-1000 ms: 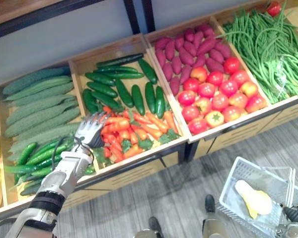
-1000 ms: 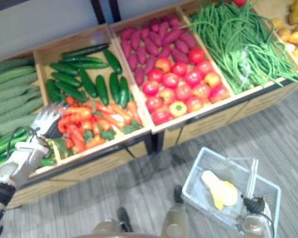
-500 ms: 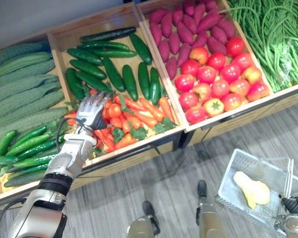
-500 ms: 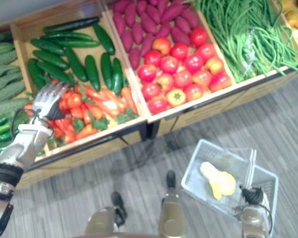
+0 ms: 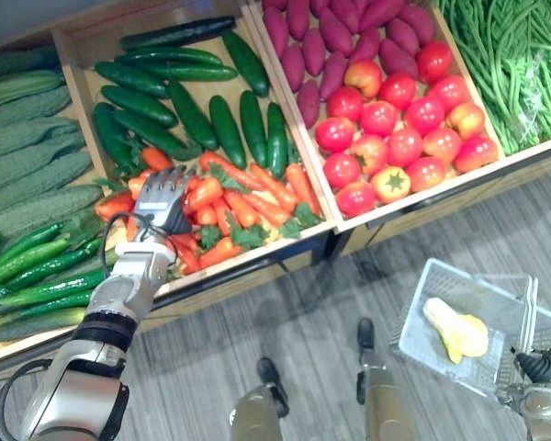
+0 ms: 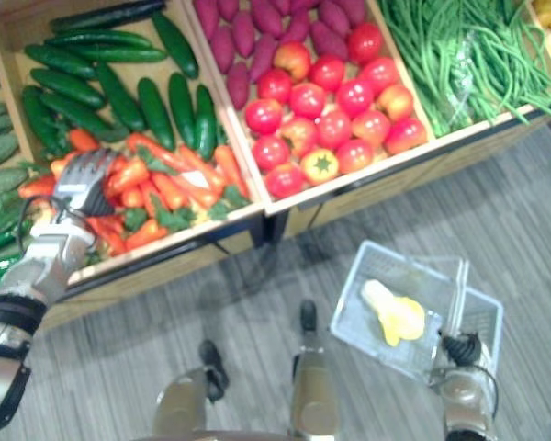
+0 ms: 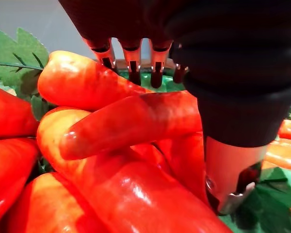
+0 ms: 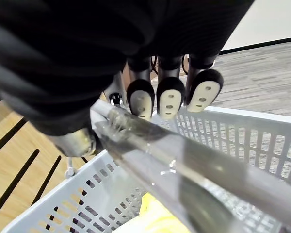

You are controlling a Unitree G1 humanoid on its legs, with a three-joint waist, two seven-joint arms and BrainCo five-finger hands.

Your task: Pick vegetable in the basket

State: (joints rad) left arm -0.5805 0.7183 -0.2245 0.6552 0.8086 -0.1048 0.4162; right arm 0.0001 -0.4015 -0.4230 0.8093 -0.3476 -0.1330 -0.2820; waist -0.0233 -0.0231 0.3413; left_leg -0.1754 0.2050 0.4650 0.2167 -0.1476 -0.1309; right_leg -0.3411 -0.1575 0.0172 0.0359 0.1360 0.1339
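My left hand (image 5: 163, 198) lies on the heap of orange carrots (image 5: 257, 188) and red peppers (image 5: 198, 194) in the front half of the middle crate, fingers straight over them. The left wrist view has a carrot (image 7: 131, 121) under the fingers (image 7: 131, 65), the thumb (image 7: 233, 179) beside it and a red pepper (image 7: 136, 194) below. At the lower right my right hand (image 6: 461, 353) is shut on the clear handle (image 8: 184, 165) of the white basket (image 5: 438, 280). A yellow vegetable (image 5: 455, 331) lies in the basket.
Dark cucumbers (image 5: 188, 101) fill the back of the same crate. Red tomatoes (image 5: 399, 138) and purple sweet potatoes (image 5: 326, 41) are one crate to the right, green beans (image 5: 519, 64) beyond. Bumpy gourds (image 5: 32, 156) and small cucumbers (image 5: 37, 276) lie left. Grey plank floor (image 5: 303, 322) runs below.
The camera has dropped and the whole picture has shifted. My left hand has slid from the pile's left edge onto the carrots and peppers. The right hand still holds the basket.
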